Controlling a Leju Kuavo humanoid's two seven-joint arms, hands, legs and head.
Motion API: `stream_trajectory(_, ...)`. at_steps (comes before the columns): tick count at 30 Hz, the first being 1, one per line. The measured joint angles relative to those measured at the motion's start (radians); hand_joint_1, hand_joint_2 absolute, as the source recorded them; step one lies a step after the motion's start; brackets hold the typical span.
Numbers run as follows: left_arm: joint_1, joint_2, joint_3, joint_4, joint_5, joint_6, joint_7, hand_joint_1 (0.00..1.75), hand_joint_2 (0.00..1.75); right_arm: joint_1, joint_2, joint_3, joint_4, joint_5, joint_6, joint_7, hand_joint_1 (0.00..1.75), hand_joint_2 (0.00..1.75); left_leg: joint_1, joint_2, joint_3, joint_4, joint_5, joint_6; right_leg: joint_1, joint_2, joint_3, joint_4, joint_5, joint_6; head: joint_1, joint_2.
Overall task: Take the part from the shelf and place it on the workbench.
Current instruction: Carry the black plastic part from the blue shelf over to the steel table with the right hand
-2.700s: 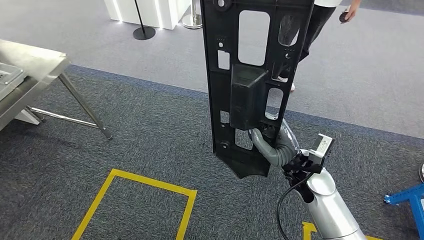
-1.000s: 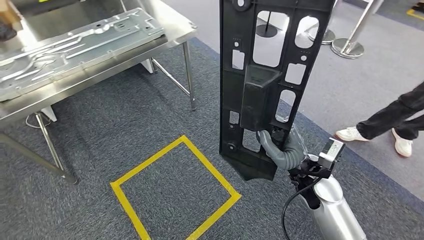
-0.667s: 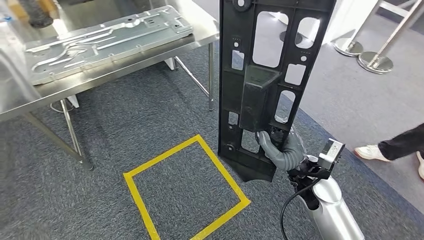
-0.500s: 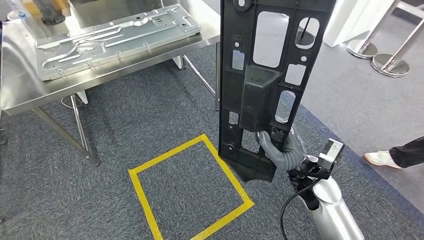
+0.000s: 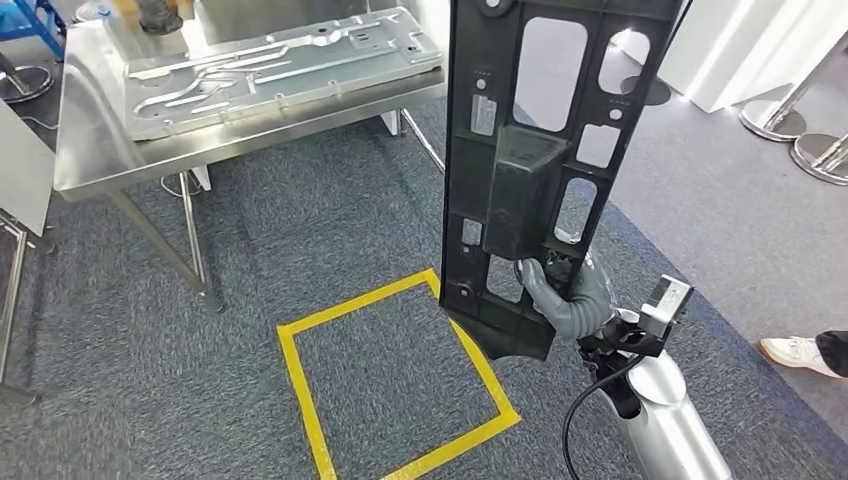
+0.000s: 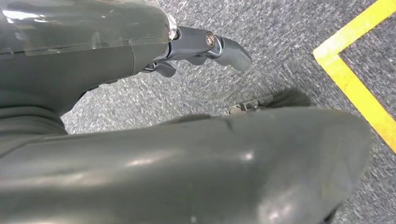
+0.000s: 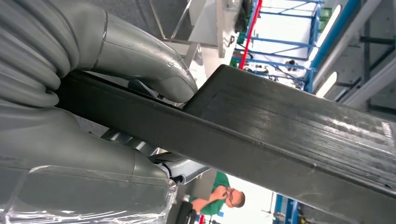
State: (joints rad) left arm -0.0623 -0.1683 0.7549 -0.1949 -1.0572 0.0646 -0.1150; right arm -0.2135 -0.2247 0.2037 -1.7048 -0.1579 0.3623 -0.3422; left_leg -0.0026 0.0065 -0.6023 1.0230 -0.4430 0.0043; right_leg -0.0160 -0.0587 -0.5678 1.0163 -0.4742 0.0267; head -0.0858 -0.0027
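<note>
A long black plastic part (image 5: 520, 190) with cut-out windows stands upright in front of me, over the carpet. My right hand (image 5: 565, 300) grips it near its lower end. In the right wrist view the grey thumb (image 7: 140, 60) presses on the part's dark edge (image 7: 289, 135). The steel workbench (image 5: 110, 160) stands at the upper left, apart from the part, with a pressed metal panel (image 5: 280, 60) lying on it. My left hand (image 6: 201, 46) hangs above the carpet and holds nothing.
A yellow taped square (image 5: 360, 300) marks the carpet below the part. The workbench's legs (image 5: 195, 255) stand just beyond it. A person's shoe (image 5: 795, 352) is at the right edge, stanchion bases (image 5: 815, 150) at the upper right, a blue frame (image 5: 30, 25) at the upper left.
The whole picture has shifted as the camera turned: the workbench has come fully into view and slid right, the person's legs have slipped off right. My right hand keeps holding the part.
</note>
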Motion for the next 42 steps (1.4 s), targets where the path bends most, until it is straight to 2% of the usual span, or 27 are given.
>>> stream_trajectory(2,0.003,0.000,0.000,0.000,-0.001,-0.001,0.002,0.00,0.00,0.000,0.001,0.000,-0.001,0.000,-0.001,0.000,1.75,1.75,0.005,-0.015,0.004,-0.012,0.008,0.011,-0.002,0.000,0.002,0.004,-0.007,0.011,0.000,0.000)
stream_trajectory(3,0.003,0.000,0.000,0.000,-0.002,-0.001,0.002,0.00,0.00,0.000,0.002,0.000,-0.001,0.001,-0.001,0.000,1.75,1.75,0.007,-0.022,0.007,-0.018,0.012,0.017,-0.004,0.010,-0.005,0.025,-0.023,0.015,0.000,0.000)
stream_trajectory(4,0.002,-0.001,0.000,0.000,-0.002,-0.001,0.003,0.00,0.00,0.000,0.003,-0.001,-0.002,0.001,-0.001,0.000,1.75,1.75,0.010,-0.029,0.010,-0.024,0.016,0.021,-0.005,0.024,-0.023,0.066,-0.050,0.017,0.000,0.000)
stream_trajectory(6,0.001,-0.001,0.000,0.000,-0.003,-0.002,0.005,0.00,0.00,0.003,0.005,-0.003,-0.001,0.001,-0.002,0.000,1.75,1.75,0.007,-0.042,0.009,-0.024,0.018,0.025,-0.006,0.047,-0.086,0.196,-0.113,0.019,0.000,0.000)
stream_trajectory(7,0.001,-0.001,0.000,0.000,-0.004,-0.003,0.006,0.00,0.00,0.006,0.005,-0.004,-0.001,0.001,-0.003,0.000,1.75,1.75,0.006,-0.049,0.008,-0.024,0.017,0.026,-0.006,0.051,-0.115,0.250,-0.129,0.020,0.000,0.000)
stream_trajectory(8,0.002,-0.001,0.000,0.000,-0.004,-0.005,0.007,0.00,0.00,0.008,0.006,-0.005,-0.001,0.001,-0.004,0.000,1.75,1.75,0.005,-0.055,0.008,-0.023,0.017,0.026,-0.006,0.053,-0.130,0.274,-0.127,0.021,0.000,0.000)
stream_trajectory(9,0.003,-0.001,0.000,0.000,-0.005,-0.005,0.009,0.00,0.00,0.010,0.006,-0.005,-0.001,0.001,-0.004,0.000,1.75,1.75,0.005,-0.059,0.008,-0.021,0.016,0.025,-0.007,0.054,-0.127,0.259,-0.106,0.022,0.000,0.000)
stream_trajectory(11,0.004,-0.001,0.000,0.000,-0.005,-0.006,0.011,0.00,0.00,0.010,0.006,-0.008,-0.001,0.001,-0.006,0.000,1.75,1.75,0.005,-0.069,0.008,-0.014,0.012,0.020,-0.009,0.061,-0.074,0.133,-0.034,0.021,0.000,0.000)
stream_trajectory(13,0.002,-0.001,0.000,0.000,-0.006,-0.007,0.012,0.00,0.00,0.011,0.007,-0.009,-0.001,0.001,-0.006,0.000,1.75,1.75,0.003,-0.076,0.003,-0.004,0.007,0.011,-0.008,0.074,-0.030,0.031,0.005,0.014,0.000,0.000)
stream_trajectory(16,0.003,-0.001,0.000,0.000,-0.006,-0.007,0.014,0.00,0.00,0.011,0.007,-0.010,-0.002,0.002,-0.006,-0.001,1.75,1.75,0.002,-0.079,-0.001,-0.002,0.004,-0.004,-0.003,0.075,-0.026,0.013,0.009,-0.004,0.000,0.000)
stream_trajectory(18,0.003,0.000,0.000,0.000,-0.004,-0.008,0.012,0.00,0.00,0.011,0.007,-0.010,-0.002,0.003,-0.008,-0.002,1.75,1.75,0.003,-0.056,-0.009,0.020,-0.011,-0.014,-0.005,0.069,-0.021,0.007,0.008,-0.019,0.000,0.000)
stream_trajectory(20,0.002,0.000,0.002,0.000,0.012,-0.011,-0.005,0.00,0.00,0.010,0.007,-0.012,-0.003,0.011,-0.017,-0.011,1.75,1.75,0.005,-0.027,-0.055,0.119,-0.057,-0.022,-0.005,0.060,-0.013,0.002,0.004,-0.032,0.000,0.000)
stream_trajectory(22,0.001,-0.001,0.010,0.000,0.033,-0.014,-0.023,0.00,0.00,0.002,0.007,-0.018,-0.002,0.015,-0.023,-0.016,1.75,1.75,0.009,-0.017,-0.122,0.251,-0.107,-0.027,-0.003,0.049,-0.008,0.003,0.002,-0.037,0.000,0.000)
stream_trajectory(23,0.000,-0.001,0.015,0.000,0.040,-0.014,-0.026,0.00,0.00,-0.006,0.006,-0.022,0.000,0.012,-0.021,-0.014,1.75,1.75,0.009,-0.016,-0.141,0.284,-0.112,-0.027,-0.002,0.045,-0.006,0.004,0.001,-0.036,0.000,0.000)
stream_trajectory(24,-0.001,-0.001,0.020,0.000,0.043,-0.014,-0.026,0.00,0.00,-0.016,0.006,-0.027,0.004,0.007,-0.019,-0.011,1.75,1.75,0.010,-0.015,-0.141,0.278,-0.098,-0.025,0.000,0.043,-0.003,0.004,0.000,-0.036,0.000,0.000)
stream_trajectory(25,-0.002,-0.001,0.024,0.000,0.046,-0.013,-0.026,0.00,0.00,-0.027,0.006,-0.032,0.008,0.000,-0.015,-0.008,1.75,1.75,0.008,-0.014,-0.119,0.231,-0.067,-0.019,0.001,0.041,0.000,0.003,-0.005,-0.034,0.000,0.000)
stream_trajectory(27,-0.004,0.000,0.030,0.000,0.051,-0.013,-0.026,0.00,0.00,-0.046,0.006,-0.043,0.016,-0.013,-0.003,-0.003,1.75,1.75,-0.003,0.001,-0.046,0.086,-0.009,0.002,0.003,0.036,0.009,0.002,-0.016,-0.029,0.000,0.000)
stream_trajectory(29,-0.007,0.000,0.034,0.000,0.051,-0.012,-0.026,0.00,0.00,-0.058,0.006,-0.056,0.024,-0.019,0.010,0.000,1.75,1.75,-0.016,0.019,0.001,-0.003,-0.004,0.016,0.001,0.029,0.021,-0.005,-0.025,-0.017,0.000,0.000)
stream_trajectory(31,-0.007,-0.001,0.037,0.000,0.051,-0.010,-0.026,0.00,0.00,-0.062,0.006,-0.064,0.032,-0.021,0.016,0.002,1.75,1.75,-0.019,0.017,0.019,-0.029,-0.017,0.022,-0.003,0.023,0.035,-0.003,-0.017,-0.001,0.000,0.000)
stream_trajectory(33,-0.004,-0.001,0.041,0.000,0.051,-0.009,-0.025,0.00,0.00,-0.066,0.010,-0.066,0.039,-0.021,0.018,0.004,1.75,1.75,-0.015,0.007,0.051,-0.050,-0.017,0.033,-0.006,0.027,0.040,0.017,-0.014,0.008,0.000,0.000)
stream_trajectory(35,-0.004,-0.002,0.044,0.000,0.050,-0.008,-0.025,0.00,0.00,-0.070,0.017,-0.071,0.043,-0.021,0.018,0.004,1.75,1.75,-0.014,0.002,0.084,-0.060,-0.022,0.042,-0.008,0.043,-0.007,0.095,-0.036,0.011,0.000,0.000)
stream_trajectory(37,-0.004,-0.002,0.047,0.000,0.048,-0.008,-0.024,0.00,0.00,-0.064,0.025,-0.079,0.047,-0.021,0.018,0.003,1.75,1.75,-0.014,-0.002,0.107,-0.061,-0.040,0.043,-0.008,0.055,-0.100,0.211,-0.075,0.016,0.000,0.000)
stream_trajectory(38,-0.003,-0.002,0.047,0.000,0.046,-0.009,-0.024,0.00,0.00,-0.054,0.028,-0.083,0.049,-0.020,0.017,0.003,1.75,1.75,-0.014,-0.006,0.120,-0.061,-0.052,0.041,-0.009,0.057,-0.140,0.244,-0.094,0.020,0.000,0.000)
stream_trajectory(39,-0.001,-0.002,0.048,0.000,0.044,-0.010,-0.024,0.00,0.00,-0.043,0.030,-0.089,0.049,-0.020,0.016,0.003,1.75,1.75,-0.013,-0.010,0.136,-0.061,-0.065,0.038,-0.012,0.058,-0.166,0.249,-0.107,0.025,0.000,0.000)
stream_trajectory(40,0.001,-0.002,0.048,0.000,0.041,-0.011,-0.025,0.00,0.00,-0.032,0.032,-0.095,0.049,-0.018,0.015,0.003,1.75,1.75,-0.012,-0.014,0.154,-0.060,-0.080,0.035,-0.017,0.057,-0.177,0.223,-0.101,0.031,0.000,0.000)
stream_trajectory(41,0.002,-0.002,0.048,0.000,0.039,-0.012,-0.025,0.00,0.00,-0.022,0.035,-0.103,0.049,-0.016,0.014,0.004,1.75,1.75,-0.011,-0.016,0.173,-0.060,-0.096,0.031,-0.023,0.057,-0.176,0.172,-0.070,0.037,0.000,0.000)
stream_trajectory(42,0.003,-0.002,0.048,0.000,0.037,-0.013,-0.025,0.00,0.00,-0.012,0.038,-0.111,0.050,-0.012,0.013,0.004,1.75,1.75,-0.012,-0.018,0.193,-0.060,-0.115,0.026,-0.028,0.054,-0.169,0.114,-0.001,0.042,0.000,0.000)
